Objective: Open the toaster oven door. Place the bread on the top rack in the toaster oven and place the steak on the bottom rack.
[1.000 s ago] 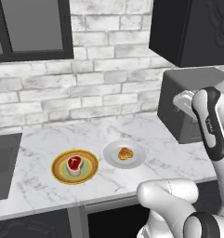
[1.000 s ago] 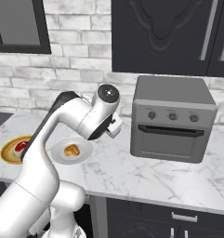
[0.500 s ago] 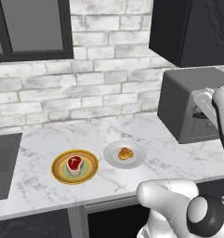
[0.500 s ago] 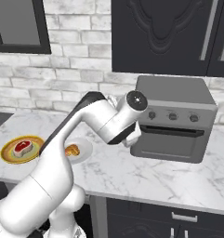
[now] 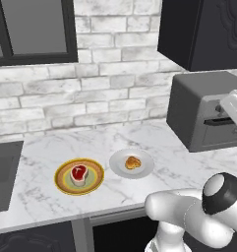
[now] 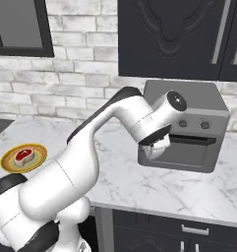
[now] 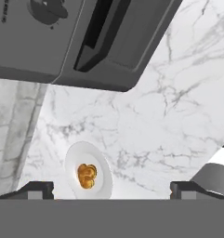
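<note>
Left base view shows the toaster oven [image 5: 208, 115] standing at the far right of the marble worktop [image 5: 139, 142], against the brick wall. Its door [image 5: 223, 133] is shut, with the dark bar handle [image 5: 219, 120] running across the top of it. Racks inside cannot be seen.

The steak [image 5: 79, 173] lies on a yellow-rimmed plate [image 5: 66, 185] toward the left of the worktop. The bread [image 5: 133, 162] lies on a white plate [image 5: 145, 170] just to the right of that one; the two plates sit close together but apart. Both are well apart from the oven. A dark sink [image 5: 2, 172] is set in at the left edge.

Right base view shows the white arm reaching across to the oven front, with the hand in front of the left end of the door, just below the control strip and its round knobs [image 6: 205, 125]. The pincer [image 6: 159, 146] hangs there, mostly hidden behind the wrist. Whether it touches the door cannot be told.

Hand view shows the two dark fingertips [image 7: 36, 189] standing wide apart at the bottom, with nothing between them: the pincer is open and empty. The oven's lower corner and handle are above in that view, and the bread on its white plate lies on the marble between the fingertips, farther off.
</note>
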### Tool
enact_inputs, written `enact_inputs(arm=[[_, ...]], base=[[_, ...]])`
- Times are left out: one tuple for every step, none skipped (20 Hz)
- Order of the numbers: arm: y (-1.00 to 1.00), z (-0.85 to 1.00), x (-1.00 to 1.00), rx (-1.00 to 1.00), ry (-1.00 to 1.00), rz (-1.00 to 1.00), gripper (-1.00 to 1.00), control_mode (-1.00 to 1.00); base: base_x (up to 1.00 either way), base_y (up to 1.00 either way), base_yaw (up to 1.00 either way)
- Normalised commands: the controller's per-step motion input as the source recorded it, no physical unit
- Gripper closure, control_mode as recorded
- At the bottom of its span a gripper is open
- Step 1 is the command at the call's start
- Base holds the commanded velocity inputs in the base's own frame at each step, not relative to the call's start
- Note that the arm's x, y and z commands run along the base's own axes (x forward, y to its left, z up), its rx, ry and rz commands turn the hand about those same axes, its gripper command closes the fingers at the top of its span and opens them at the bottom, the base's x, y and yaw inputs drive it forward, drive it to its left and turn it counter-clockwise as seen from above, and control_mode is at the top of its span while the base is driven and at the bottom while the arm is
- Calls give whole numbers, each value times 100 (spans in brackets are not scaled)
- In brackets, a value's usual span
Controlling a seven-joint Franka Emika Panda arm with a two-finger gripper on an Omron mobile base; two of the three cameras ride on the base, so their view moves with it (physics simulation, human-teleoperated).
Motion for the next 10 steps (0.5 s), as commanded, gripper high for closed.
enact_inputs(arm=[[-52,0,-8,13,3,0,-100,-100],[-51,0,-9,15,4,-1,-100,-100],[-50,0,-10,17,5,-1,-100,-100],[-47,0,-11,19,4,-1,-100,-100],[-45,0,-18,21,0,0,-100,-100],[-44,0,-24,23,0,0,-100,-100],[-44,0,-20,25,0,0,-100,-100],[-42,0,-20,24,0,0,-100,-100],[-40,0,-14,18,0,-1,-100,-100],[-38,0,-12,13,3,-3,-100,-100]], base=[[0,0,0],[0,0,0],[0,0,0],[0,0,0],[0,0,0],[0,0,0],[0,0,0],[0,0,0],[0,0,0],[0,0,0]])
